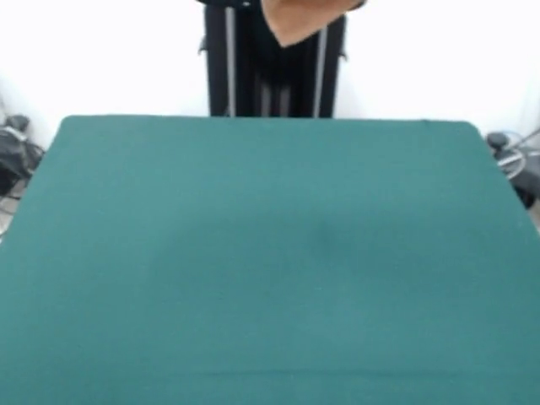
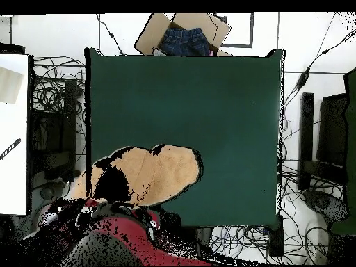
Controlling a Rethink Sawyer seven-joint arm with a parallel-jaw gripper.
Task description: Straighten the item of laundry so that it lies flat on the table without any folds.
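My soft orange-tan terry towel (image 1: 297,24) hangs high over the big dark green felt desk (image 1: 270,253), my fingers are closed on it, and it could drop in a crumpled heap.

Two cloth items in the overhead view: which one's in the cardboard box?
The blue denim garment, inside the open cardboard box just off the table. The orange-tan towel shows over the opposite edge.
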